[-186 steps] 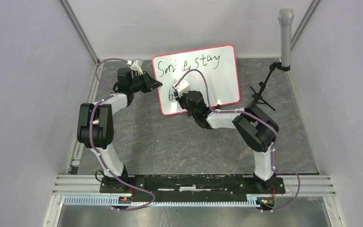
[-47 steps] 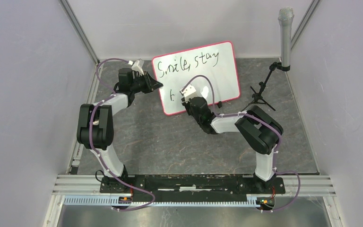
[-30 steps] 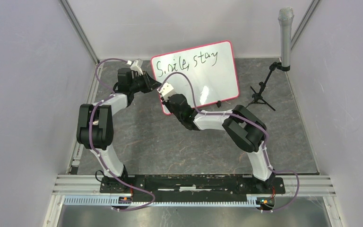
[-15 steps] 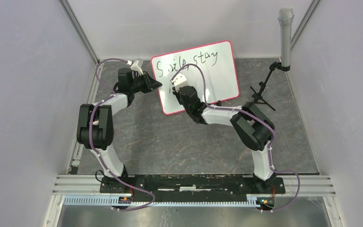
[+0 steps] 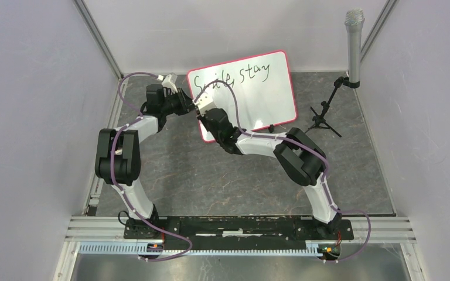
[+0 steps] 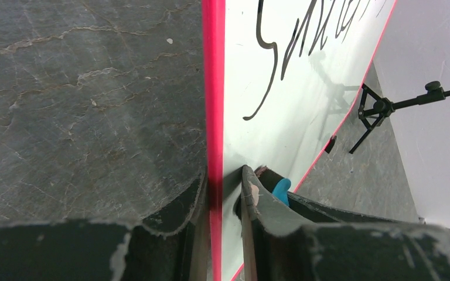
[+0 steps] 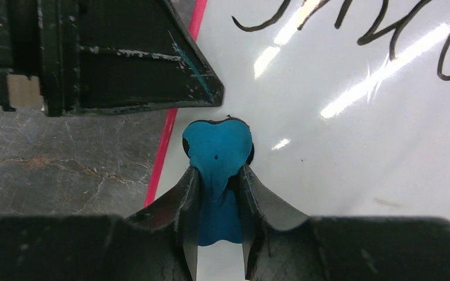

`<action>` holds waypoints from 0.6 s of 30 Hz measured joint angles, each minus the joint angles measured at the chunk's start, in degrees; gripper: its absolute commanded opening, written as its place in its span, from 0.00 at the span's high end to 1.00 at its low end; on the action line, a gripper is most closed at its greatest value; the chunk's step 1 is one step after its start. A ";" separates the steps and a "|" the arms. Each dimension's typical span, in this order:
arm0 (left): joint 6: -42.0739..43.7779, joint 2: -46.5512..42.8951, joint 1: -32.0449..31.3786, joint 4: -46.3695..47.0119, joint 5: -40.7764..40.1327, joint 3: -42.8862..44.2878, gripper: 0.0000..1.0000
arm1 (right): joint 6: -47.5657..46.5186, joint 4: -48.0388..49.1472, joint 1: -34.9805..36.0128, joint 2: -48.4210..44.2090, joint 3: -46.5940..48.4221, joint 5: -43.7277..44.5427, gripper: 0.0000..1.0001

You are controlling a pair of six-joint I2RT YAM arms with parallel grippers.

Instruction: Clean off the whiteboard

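The whiteboard (image 5: 263, 102) stands propped at 12 o'clock on the dark counter (image 5: 211, 175), with black handwriting (image 5: 256, 72) along its top. At the board's 9 o'clock edge, the left gripper (image 6: 222, 184) is nearly closed, pinching the pink frame. The right gripper (image 7: 218, 175) is clamped on a blue eraser (image 7: 218, 143), which is pressed to the board near 8 o'clock, just beside the left gripper.

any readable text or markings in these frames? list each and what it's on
"Smile stay": black handwriting along the top of the whiteboard. "stay" is clear; the first word is partly hidden by the right arm, so "Smile" is a best reading.
Blue eraser: no text visible.
Microphone: no readable marking at this size.
Nothing else readable.
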 measured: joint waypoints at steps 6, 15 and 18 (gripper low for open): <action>0.00 0.00 0.00 -0.02 -0.02 0.00 0.98 | 3.21 1.88 -3.39 -3.72 -6.16 -0.70 1.00; 0.00 0.00 0.00 -0.09 0.04 0.00 0.98 | 5.68 3.61 -8.81 -8.07 -11.82 -0.46 1.00; 0.00 0.00 0.00 -0.22 0.09 0.00 0.97 | 4.76 3.21 -7.30 -7.30 -10.84 0.83 1.00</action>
